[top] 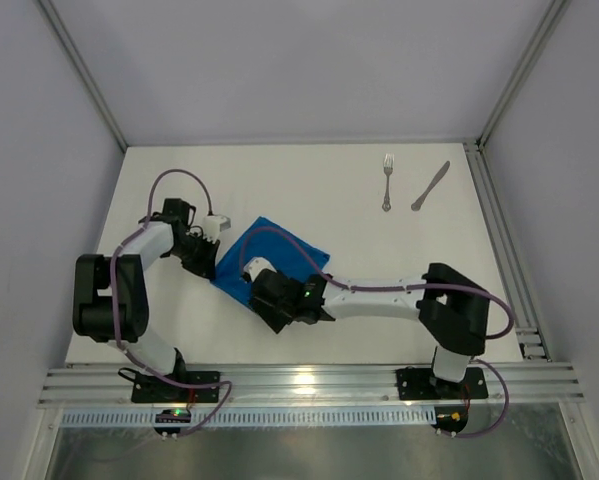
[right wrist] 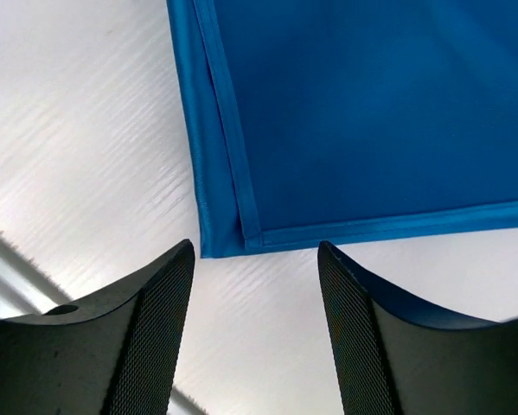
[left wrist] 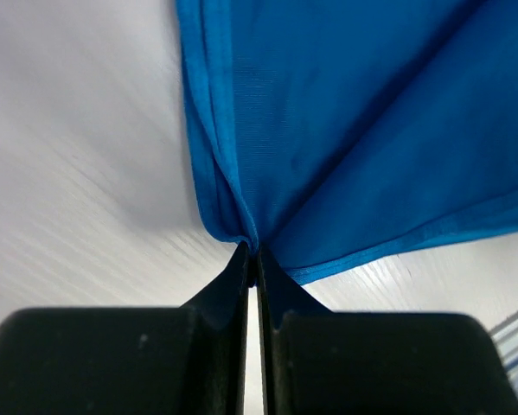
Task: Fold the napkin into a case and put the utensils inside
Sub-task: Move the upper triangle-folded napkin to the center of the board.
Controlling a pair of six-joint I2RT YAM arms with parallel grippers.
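Early stage of the fold, seen from above and from both wrists. The napkin (top: 279,245) lies on the surface (top: 309,170) in front of the two arms, left of centre, as a compact, roughly diamond-shaped patch. The right wrist view shows two hemmed edges stacked at one corner, which suggests at least one fold is already made. It is not yet the narrow strip that would serve as the case. The fork (top: 387,182) and the knife (top: 430,187) lie near each other but apart, toward the far right of the surface. Both are well away from the cloth and from both arms, and neither is held. Judged from this, what is left is the rest of the folding and the whole insertion step. The left tool (left wrist: 252,259) is pressed together on the napkin's left corner, and the fabric gathers into creases that fan out from the pinch point. Whether that corner is raised off the surface cannot be told. The right tool (right wrist: 254,255) is spread and holds nothing. Its textured fingers (right wrist: 159,320) stand either side of the napkin's near corner, which sits just beyond the tips and lies flat on the surface. The cloth thus stretches between the two tools, gripped at one corner and only approached at the adjacent one. The next move likely calls for the right tool to advance over this layered corner and take both layers together, since a shallow grip could catch only the upper hem.
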